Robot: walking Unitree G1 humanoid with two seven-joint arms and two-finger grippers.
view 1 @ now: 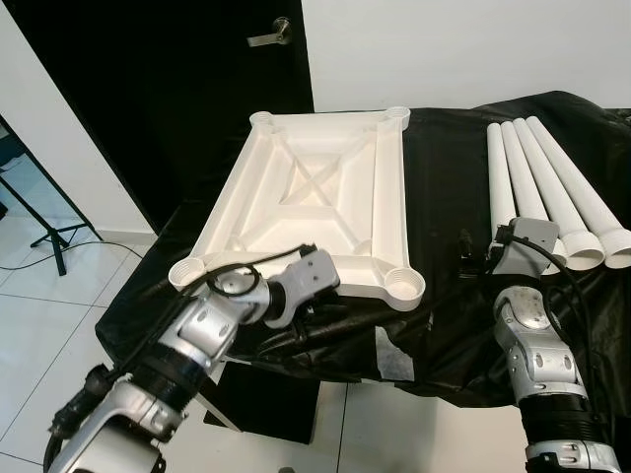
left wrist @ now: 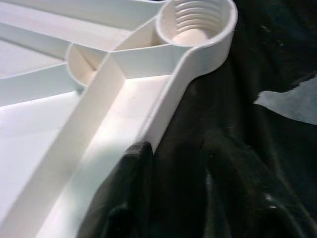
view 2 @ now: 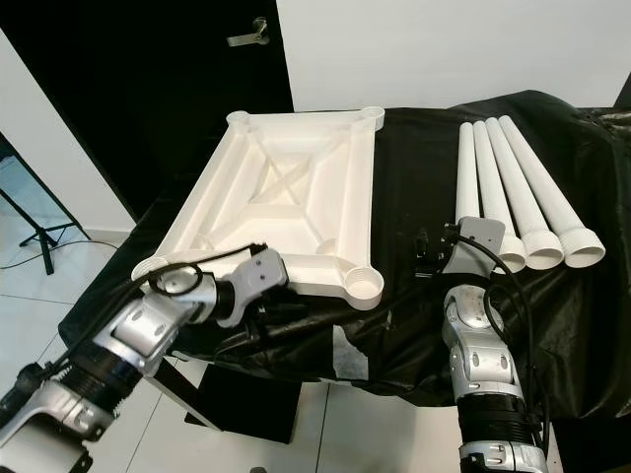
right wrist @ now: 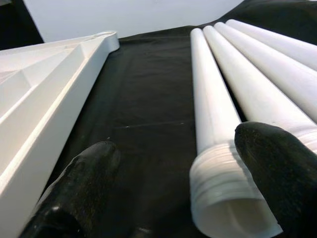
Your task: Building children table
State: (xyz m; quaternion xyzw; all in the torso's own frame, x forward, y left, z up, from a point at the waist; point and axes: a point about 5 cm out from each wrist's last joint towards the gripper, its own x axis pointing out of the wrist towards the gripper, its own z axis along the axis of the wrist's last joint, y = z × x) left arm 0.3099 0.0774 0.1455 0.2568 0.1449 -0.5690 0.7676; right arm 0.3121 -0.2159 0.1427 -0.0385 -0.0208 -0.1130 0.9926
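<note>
The white plastic tabletop (view 1: 315, 197) lay upside down on the black-draped bench (view 1: 444, 177). The left tool (left wrist: 130, 173) sat at its near edge; whether apart or together, I cannot tell. The right tool (right wrist: 190, 171), fingers apart, straddled the nearest of four white leg tubes (right wrist: 213, 119).

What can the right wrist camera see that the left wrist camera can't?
Right wrist view: four white legs lying side by side, the nearest leg's threaded end between the open right gripper's black fingers. Left wrist view: a threaded corner socket of the tabletop and one dark finger of the left gripper at its edge. Both: the upside-down white tabletop on the black cloth.
</note>
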